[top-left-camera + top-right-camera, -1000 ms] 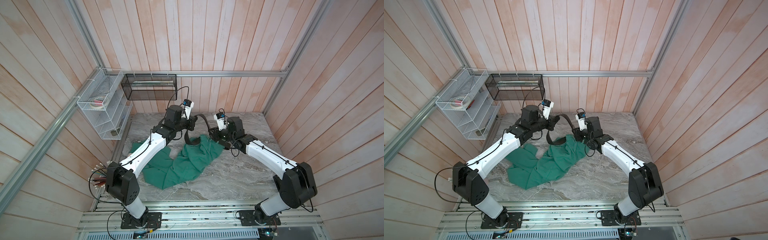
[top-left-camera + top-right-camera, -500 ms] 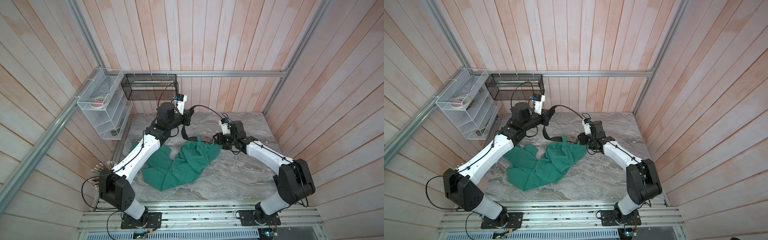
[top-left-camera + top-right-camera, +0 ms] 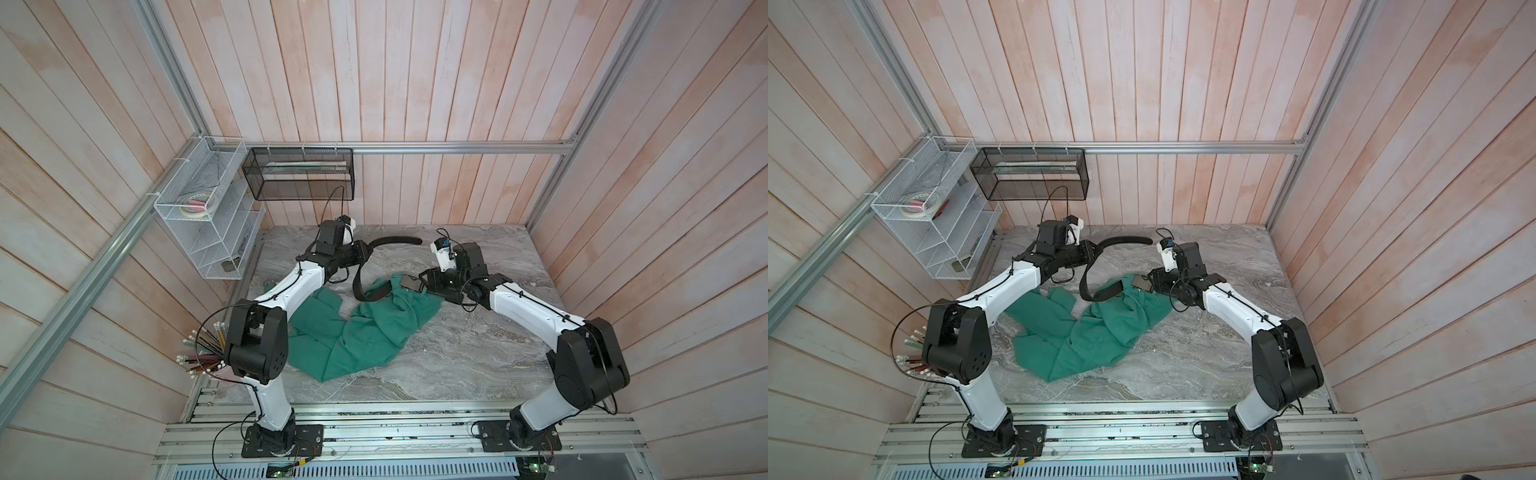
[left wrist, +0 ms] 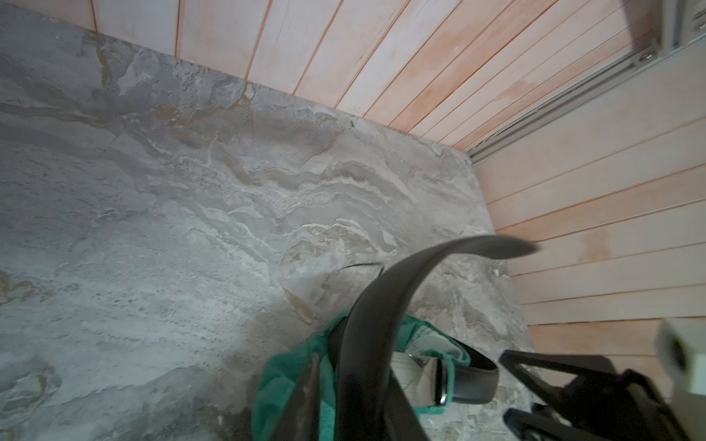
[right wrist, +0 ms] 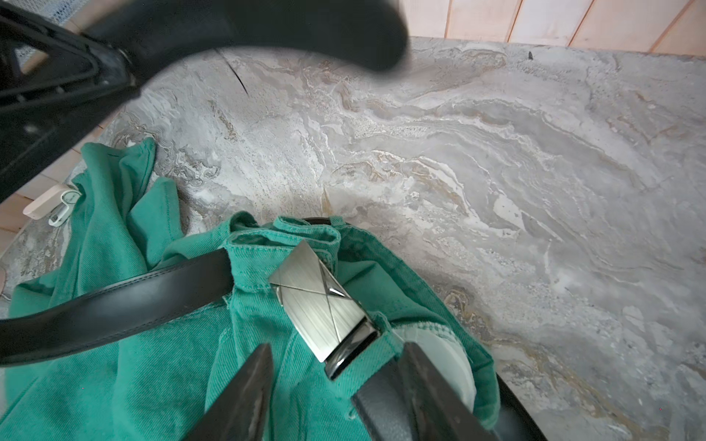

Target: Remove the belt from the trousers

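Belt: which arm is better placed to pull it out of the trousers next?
Right, probably. The right gripper stands open astride the belt just behind its buckle, which would likely snag in the trousers if pulled from the other side; the left gripper is at the tail end.

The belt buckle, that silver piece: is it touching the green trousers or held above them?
Touching. The right wrist view shows the belt buckle lying flat on the bunched trousers, with no gap between them.

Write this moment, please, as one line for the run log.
belt: threaded through a loop of trousers, free end in air | left claw: at strap, grip unclear | right claw: open, at buckle
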Motion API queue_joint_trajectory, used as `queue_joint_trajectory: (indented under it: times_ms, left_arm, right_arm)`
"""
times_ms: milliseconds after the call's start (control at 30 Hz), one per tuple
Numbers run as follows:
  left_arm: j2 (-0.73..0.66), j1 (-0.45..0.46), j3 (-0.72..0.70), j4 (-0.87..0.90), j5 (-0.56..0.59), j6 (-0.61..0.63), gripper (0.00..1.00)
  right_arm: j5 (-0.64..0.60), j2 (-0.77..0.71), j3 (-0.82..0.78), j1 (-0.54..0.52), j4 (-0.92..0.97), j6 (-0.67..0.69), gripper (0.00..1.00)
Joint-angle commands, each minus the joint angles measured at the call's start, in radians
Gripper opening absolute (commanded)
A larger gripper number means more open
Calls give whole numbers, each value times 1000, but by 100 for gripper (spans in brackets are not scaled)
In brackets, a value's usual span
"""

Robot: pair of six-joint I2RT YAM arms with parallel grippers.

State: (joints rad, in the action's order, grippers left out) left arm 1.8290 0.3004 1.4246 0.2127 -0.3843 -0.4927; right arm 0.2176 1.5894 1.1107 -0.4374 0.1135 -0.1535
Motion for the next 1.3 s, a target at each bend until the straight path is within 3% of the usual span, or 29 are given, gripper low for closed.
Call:
queue_joint_trajectory:
  times_ms: [0,67,233,300,400,533,667,867,1267]
  left_arm:
    - [-12,-5,1,42,1,33,51]
    - [-36,-6,2,40,14,96,56]
    - [-85,-6,-3,-8,54,244,60]
    - [-92,-2,5,-34,20,326,60]
    - [-113,53,-15,-77,-36,597,60]
    - [-128,168,-94,-81,-47,1067,66]
    - [-64,248,-73,14,-7,1330,69]
    - [86,309,28,107,137,1476,70]
    - [269,331,183,179,139,1525,71]
  right_arm:
    - [-41,4,1,6,23,-20,58]
    - [-40,-8,-6,24,11,-56,58]
    - [-33,-60,-39,53,-37,-110,58]
    - [-17,-69,-39,59,-28,-101,58]
    - [-31,-92,-66,61,-19,-76,58]
    - [-47,-151,-147,82,-54,-112,58]
    - [-64,-205,-193,97,-48,-131,58]
    - [-91,-266,-219,108,8,-76,59]
    - [-72,-332,-264,109,33,82,63]
